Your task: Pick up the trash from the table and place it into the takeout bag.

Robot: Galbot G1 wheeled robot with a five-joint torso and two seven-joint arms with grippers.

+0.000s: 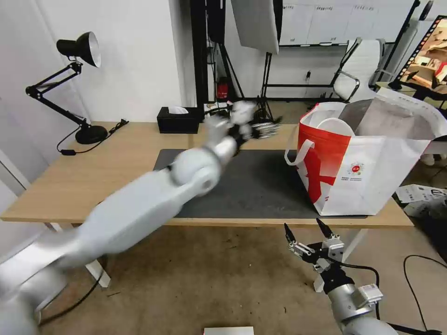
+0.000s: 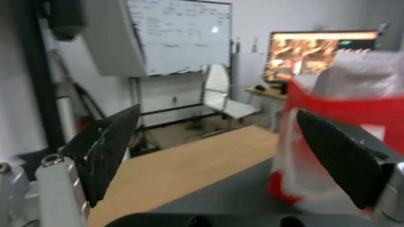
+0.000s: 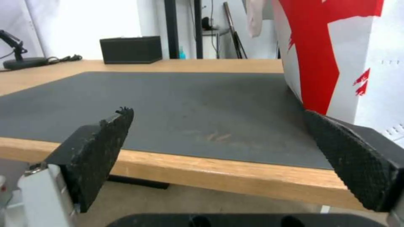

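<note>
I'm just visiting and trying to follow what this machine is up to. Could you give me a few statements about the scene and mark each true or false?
1. The takeout bag stands upright on the table. True.
2. The left pincer is clamped on a piece of trash. False: it is open and holds nothing, up above the table's far side, near the bag.
3. The right pincer hangs below the table's front edge. True; it is open and empty.
4. The black tissue box sits inside the bag. False: it stands on the table near the far edge.
5. The desk lamp lies tipped over on the dark mat. False: it stands upright on the bare wood at the far left corner.
</note>
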